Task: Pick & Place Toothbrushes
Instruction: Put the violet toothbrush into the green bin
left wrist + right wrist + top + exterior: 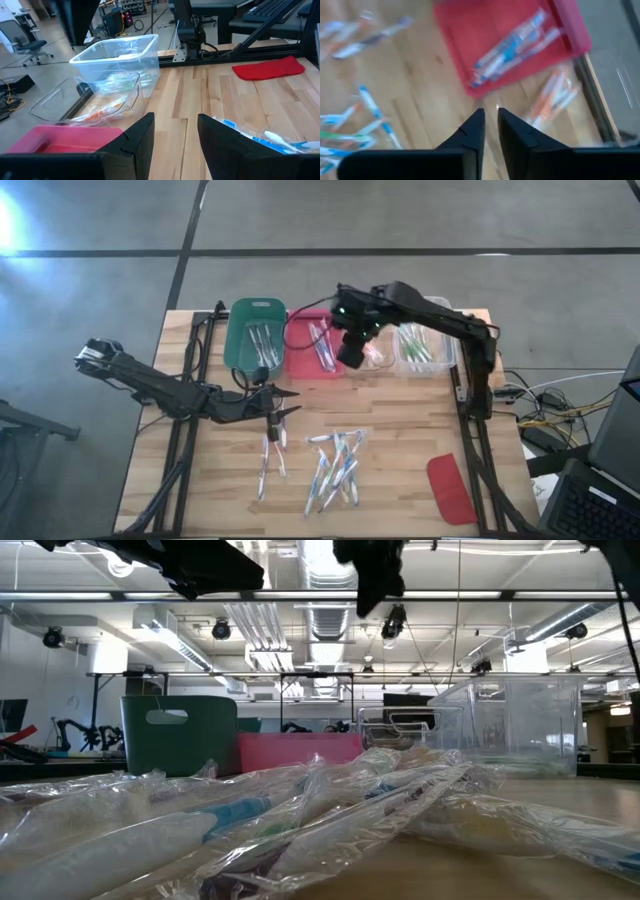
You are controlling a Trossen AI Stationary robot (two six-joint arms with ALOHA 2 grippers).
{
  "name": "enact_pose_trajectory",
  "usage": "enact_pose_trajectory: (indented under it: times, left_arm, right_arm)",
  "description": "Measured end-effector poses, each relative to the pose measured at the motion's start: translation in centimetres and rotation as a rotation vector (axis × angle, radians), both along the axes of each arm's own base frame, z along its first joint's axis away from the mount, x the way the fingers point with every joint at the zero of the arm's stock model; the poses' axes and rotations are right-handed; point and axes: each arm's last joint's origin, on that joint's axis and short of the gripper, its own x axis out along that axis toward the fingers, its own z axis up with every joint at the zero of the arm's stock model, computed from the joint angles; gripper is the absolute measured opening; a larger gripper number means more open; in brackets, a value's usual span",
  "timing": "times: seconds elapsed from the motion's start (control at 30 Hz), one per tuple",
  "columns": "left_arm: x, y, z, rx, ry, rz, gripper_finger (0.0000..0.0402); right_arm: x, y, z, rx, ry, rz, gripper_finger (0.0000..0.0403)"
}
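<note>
Wrapped toothbrushes lie in a loose heap on the wooden table's near middle, with three more to their left. Others lie in the green bin, the red bin and the clear bins along the far edge. My right gripper hangs high over the gap between the red bin and a low clear tray. It points down, shut but for a slit, with nothing between its fingers. My left gripper hovers open above the table, just beyond the three left-hand toothbrushes.
A flat red cloth lies at the table's near right corner. Black frame rails run along the table's left and right sides. Bare wood lies between the bins and the heap of toothbrushes.
</note>
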Motion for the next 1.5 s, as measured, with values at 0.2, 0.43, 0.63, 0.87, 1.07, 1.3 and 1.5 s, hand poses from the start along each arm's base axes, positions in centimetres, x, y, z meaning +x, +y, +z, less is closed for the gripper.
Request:
enact_pose_trajectory:
  times: [0.2, 0.43, 0.63, 0.87, 1.07, 1.3, 1.5]
  left_arm:
    - [0.0, 0.0, 0.0, -0.018, -0.002, 0.004, 0.0156]
    - [0.0, 0.0, 0.0, -0.019, -0.003, 0.004, 0.0156]
    - [0.0, 0.0, 0.0, -0.019, -0.004, 0.003, 0.0156]
    - [0.0, 0.0, 0.0, -0.019, -0.005, 0.004, 0.0156]
    - [0.0, 0.0, 0.0, -0.019, -0.007, 0.004, 0.0156]
    - [0.1, 0.0, 0.2, -0.034, -0.024, 0.005, 0.0156]
    - [0.0, -0.1, 0.4, -0.056, -0.013, -0.032, 0.0156]
  right_arm:
    - [-2.0, 5.2, 2.1, -0.047, -0.122, 0.119, 0.0011]
    - [-6.0, 9.2, 3.3, -0.086, -0.229, 0.154, 0.0013]
    - [-9.4, 10.9, 3.1, -0.109, -0.332, 0.182, 0.0009]
    - [-12.9, 12.0, 1.2, -0.138, -0.465, 0.232, 0.0009]
    - [-15.5, 12.1, -2.0, -0.174, -0.567, 0.263, 0.0008]
    - [-18.3, 11.7, -5.6, -0.186, -0.639, 0.267, 0.0008]
    - [-20.1, 11.4, -8.0, -0.168, -0.687, 0.244, 0.0008]
